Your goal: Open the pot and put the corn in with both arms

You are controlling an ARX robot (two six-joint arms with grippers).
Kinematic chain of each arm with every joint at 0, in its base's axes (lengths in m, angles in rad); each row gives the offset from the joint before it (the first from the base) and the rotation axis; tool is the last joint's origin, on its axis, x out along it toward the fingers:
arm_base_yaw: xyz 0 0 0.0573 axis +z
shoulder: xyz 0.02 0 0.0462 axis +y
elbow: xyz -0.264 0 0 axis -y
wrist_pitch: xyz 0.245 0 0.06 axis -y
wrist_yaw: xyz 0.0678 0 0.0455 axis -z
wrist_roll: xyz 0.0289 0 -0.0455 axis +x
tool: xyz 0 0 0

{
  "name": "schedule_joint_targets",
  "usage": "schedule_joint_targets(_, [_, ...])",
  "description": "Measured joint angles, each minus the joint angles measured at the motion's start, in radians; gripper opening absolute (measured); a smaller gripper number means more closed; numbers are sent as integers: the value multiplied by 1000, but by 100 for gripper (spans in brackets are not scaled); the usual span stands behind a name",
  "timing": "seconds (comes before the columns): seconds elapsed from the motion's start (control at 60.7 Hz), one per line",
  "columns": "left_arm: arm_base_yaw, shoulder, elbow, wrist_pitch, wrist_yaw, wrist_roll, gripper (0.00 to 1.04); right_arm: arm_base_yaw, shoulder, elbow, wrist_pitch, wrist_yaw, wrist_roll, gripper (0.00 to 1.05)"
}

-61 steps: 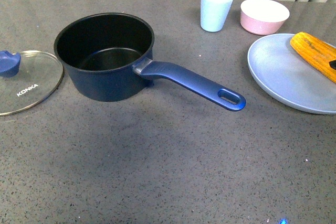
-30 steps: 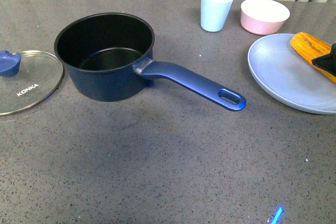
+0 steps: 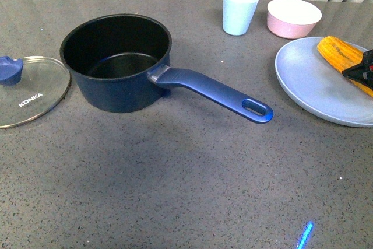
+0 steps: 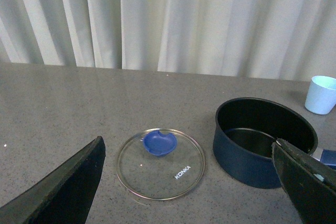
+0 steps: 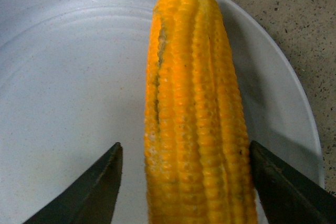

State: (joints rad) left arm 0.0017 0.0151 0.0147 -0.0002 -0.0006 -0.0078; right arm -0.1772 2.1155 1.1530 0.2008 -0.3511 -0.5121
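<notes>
The right end effector (image 5: pixel 184 150) is spread wide astride the corn (image 5: pixel 194 103), one finger on each side with gaps showing, so it grips nothing. The corn lies on the plate (image 5: pixel 68 77). The left end effector (image 4: pixel 189 144) gapes empty above the counter (image 4: pixel 63 103), where the lid (image 4: pixel 160 163) lies beside the uncovered pot (image 4: pixel 247 156).

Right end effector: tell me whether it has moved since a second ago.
Yes. The right end effector has pushed further leftward over the plate, straddling the corn.

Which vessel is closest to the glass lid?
The dark navy-blue saucepan; it sits beside the clear glass lid, while the pale blue cup and pink bowl stand farther right.
</notes>
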Motion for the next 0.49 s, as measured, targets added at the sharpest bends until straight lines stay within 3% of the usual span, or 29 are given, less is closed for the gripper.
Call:
schedule_joint_targets(0.099, [0, 0, 0, 0, 0, 0, 96, -1, 2, 0, -6, 0, 0, 46])
schedule_joint_targets(0.214, [0, 0, 0, 0, 0, 0, 96, -8, 2, 0, -6, -10, 0, 34])
schedule_joint_targets(0.494, [0, 0, 0, 0, 0, 0, 96, -30, -78, -61, 4, -130, 48, 21])
